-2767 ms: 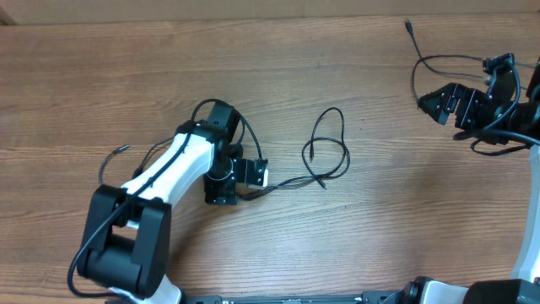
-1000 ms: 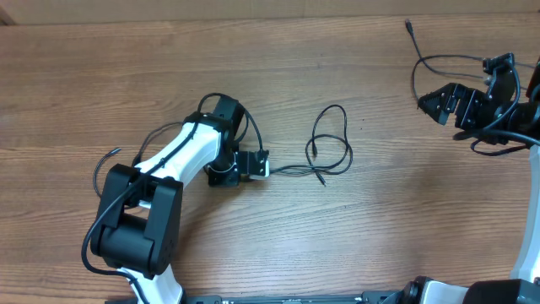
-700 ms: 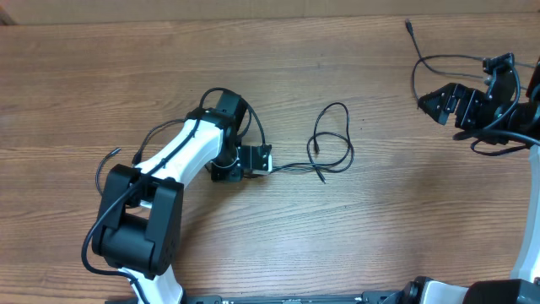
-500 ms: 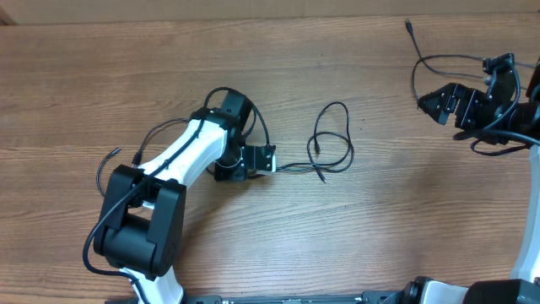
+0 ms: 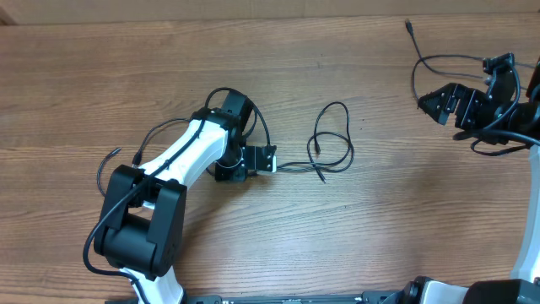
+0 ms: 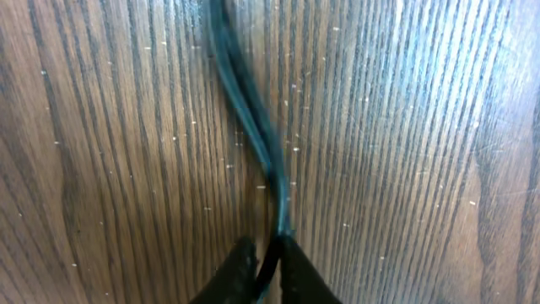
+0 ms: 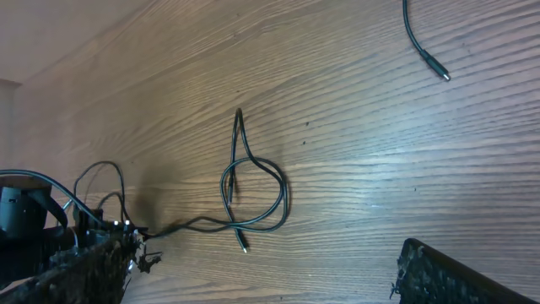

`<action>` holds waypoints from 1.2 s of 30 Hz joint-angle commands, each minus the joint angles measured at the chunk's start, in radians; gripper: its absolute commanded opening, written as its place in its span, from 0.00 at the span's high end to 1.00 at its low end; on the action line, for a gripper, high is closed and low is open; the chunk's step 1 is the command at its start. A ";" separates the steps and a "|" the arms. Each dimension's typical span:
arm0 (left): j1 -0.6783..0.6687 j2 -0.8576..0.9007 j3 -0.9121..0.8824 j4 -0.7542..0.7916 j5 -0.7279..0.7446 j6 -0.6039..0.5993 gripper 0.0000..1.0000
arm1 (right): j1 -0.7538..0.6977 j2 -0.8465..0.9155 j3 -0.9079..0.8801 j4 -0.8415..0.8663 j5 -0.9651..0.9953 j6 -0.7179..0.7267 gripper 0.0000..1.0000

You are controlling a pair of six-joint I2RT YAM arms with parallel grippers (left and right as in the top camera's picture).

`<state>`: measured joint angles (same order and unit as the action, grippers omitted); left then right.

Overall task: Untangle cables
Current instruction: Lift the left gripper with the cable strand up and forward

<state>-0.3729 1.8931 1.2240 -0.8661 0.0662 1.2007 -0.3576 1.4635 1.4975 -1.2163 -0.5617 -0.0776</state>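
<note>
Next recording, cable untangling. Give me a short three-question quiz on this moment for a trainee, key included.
1. True or false: the right gripper holds a cable.
2. Multiple choice: the left gripper is (A) shut on the cable strand that leads to the loop, (B) open above that strand, (C) shut on nothing.
3. Short answer: does the cable loop lie on the wooden table, or is it lifted off it?

Key
1. False: it stands open at the right side, far from the loop.
2. A.
3. It lies on the table.
</note>
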 commanded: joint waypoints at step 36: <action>-0.102 0.008 0.745 -0.558 0.106 -0.161 0.96 | 0.005 -0.012 0.001 0.003 -0.008 0.003 0.00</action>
<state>-0.4698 1.8988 1.8847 -1.4063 0.0685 1.0489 -0.3576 1.4635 1.4975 -1.2171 -0.5617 -0.0780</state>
